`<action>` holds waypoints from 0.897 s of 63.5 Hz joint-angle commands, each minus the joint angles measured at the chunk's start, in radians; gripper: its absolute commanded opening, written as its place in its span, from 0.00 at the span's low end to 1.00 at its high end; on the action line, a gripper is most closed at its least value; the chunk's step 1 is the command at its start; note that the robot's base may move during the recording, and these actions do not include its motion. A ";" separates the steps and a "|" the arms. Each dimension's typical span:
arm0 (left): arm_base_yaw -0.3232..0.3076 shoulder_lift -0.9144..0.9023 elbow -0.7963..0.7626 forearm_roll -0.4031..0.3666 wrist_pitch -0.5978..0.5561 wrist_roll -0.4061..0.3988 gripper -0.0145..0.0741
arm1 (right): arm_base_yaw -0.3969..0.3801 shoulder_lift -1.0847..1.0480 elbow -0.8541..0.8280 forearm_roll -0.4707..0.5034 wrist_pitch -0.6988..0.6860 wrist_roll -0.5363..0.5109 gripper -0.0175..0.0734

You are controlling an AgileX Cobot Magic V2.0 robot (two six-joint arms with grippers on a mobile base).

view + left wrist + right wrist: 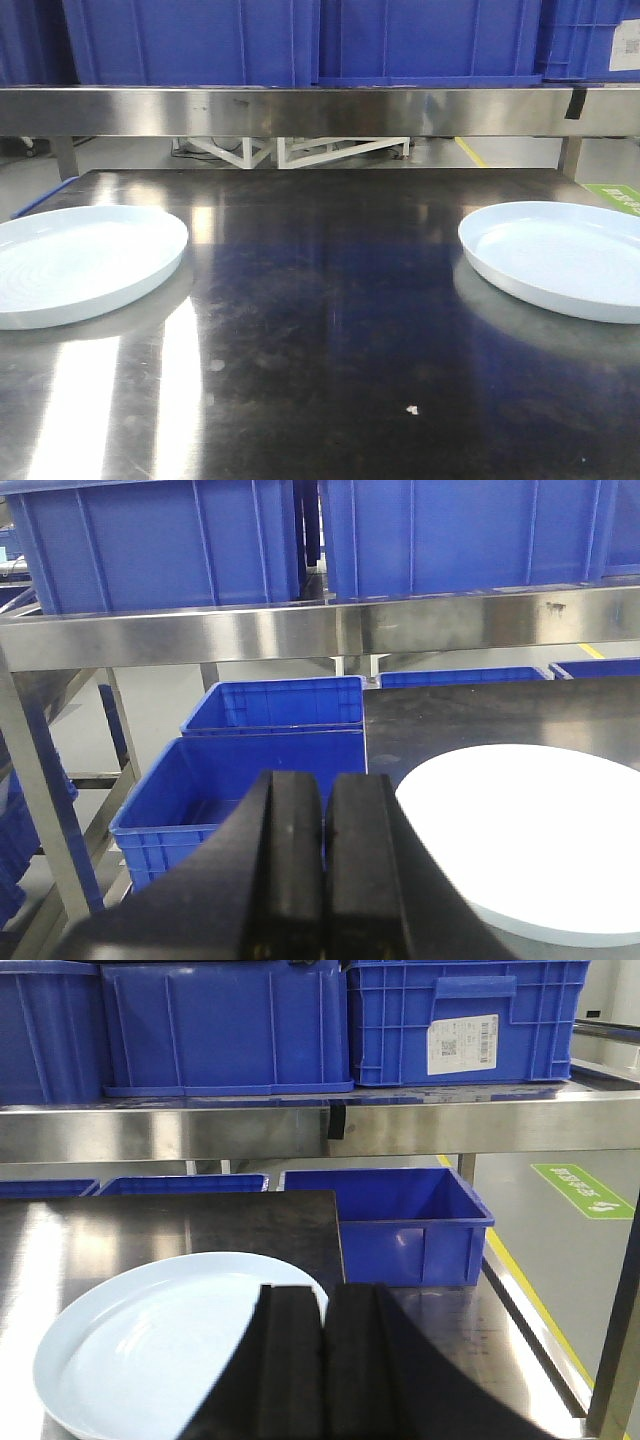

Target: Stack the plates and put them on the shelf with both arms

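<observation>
Two pale bluish-white plates lie flat on the dark steel tabletop. The left plate [80, 262] also shows in the left wrist view [530, 830], just right of my left gripper [325, 790]. The right plate [560, 258] also shows in the right wrist view [170, 1345], with my right gripper [325, 1305] above its right edge. Both grippers are shut and empty, fingers pressed together. Neither gripper shows in the front view. The shelf's shiny steel front rail [320, 110] runs across the back, above the tabletop.
Big blue plastic crates [300, 40] stand on the shelf above the rail. More blue crates sit on the floor left of the table [260, 770] and beyond its right side [400, 1220]. A steel post [40, 810] stands at the left. The table's right edge [520, 1320] borders a yellow floor line.
</observation>
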 commanded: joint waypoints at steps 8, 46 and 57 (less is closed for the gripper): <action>0.000 -0.021 0.022 0.001 -0.091 -0.008 0.26 | 0.000 -0.021 -0.016 -0.002 -0.083 -0.005 0.25; 0.000 -0.019 0.020 -0.086 -0.146 -0.008 0.26 | 0.000 -0.021 -0.016 -0.002 -0.083 -0.005 0.25; 0.000 -0.013 -0.036 -0.162 -0.337 -0.008 0.26 | 0.000 -0.021 -0.016 -0.002 -0.083 -0.005 0.25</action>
